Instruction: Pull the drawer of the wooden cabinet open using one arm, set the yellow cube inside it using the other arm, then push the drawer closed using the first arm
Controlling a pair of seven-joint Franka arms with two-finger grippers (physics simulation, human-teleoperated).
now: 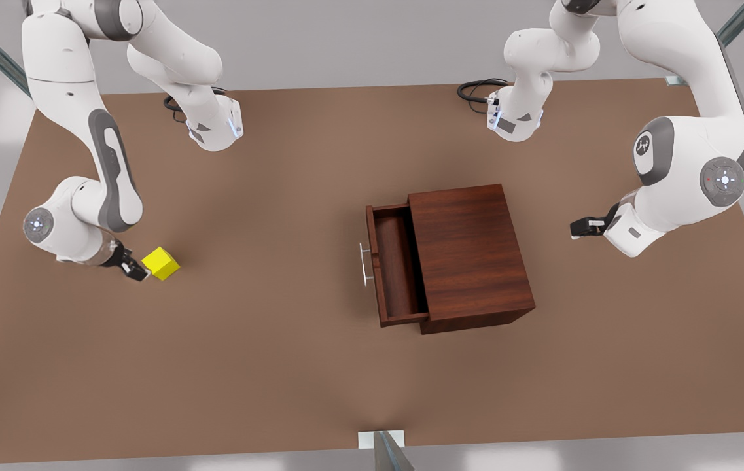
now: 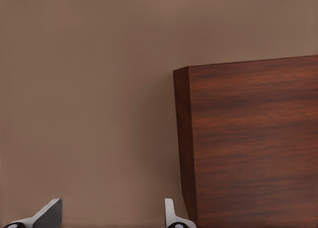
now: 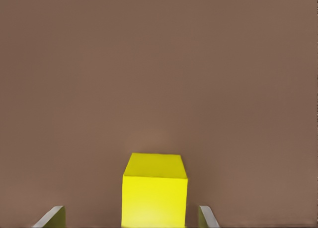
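Beside wooden cabinet [image 1: 470,252] left hand [image 1: 576,228] open; drawer [image 1: 398,265] open.

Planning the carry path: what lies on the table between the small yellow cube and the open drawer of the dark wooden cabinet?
Nothing: in the front view, only bare brown table separates the small yellow cube from the open drawer.

right tool [image 1: 136,269]: arm at the front view's left, elbow folded, wrist low over the surface, fingers [image 3: 53,217] spread apart. left tool [image 1: 576,228]: arm at the front view's right, forearm bent down, wrist level, pointing toward the front view's left, fingers [image 2: 47,215] spread apart, nothing between them
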